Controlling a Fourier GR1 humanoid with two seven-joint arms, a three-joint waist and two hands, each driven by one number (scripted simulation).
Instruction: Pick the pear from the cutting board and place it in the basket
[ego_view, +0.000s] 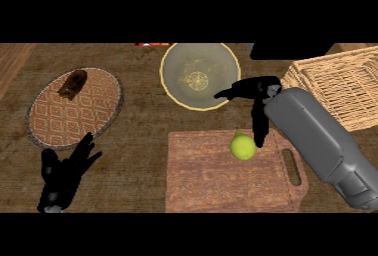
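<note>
Reaching down over the wooden cutting board (232, 172), the right hand (255, 92) hangs above the pear (243, 146), its thumb (260, 127) straight and pointing down at the fruit's right side, the fingers stretched out toward the left; nothing is held yet. In the head view, the only one, the pear stands near the board's upper edge, stem up, and the thumb tip looks to be touching or just beside it; which, I cannot tell. The step in hand seems to be the approach to the grasp. The next move likely calls for the fingers and thumb to close round the pear, then a lift and a carry to the wicker basket (339, 87) at upper right. The left hand (63, 172) rests open at lower left. The brown wooden surface (140, 145) also carries a pale bowl (199, 75) and a patterned plate (74, 107) bearing a dark brown item (73, 84).
</note>
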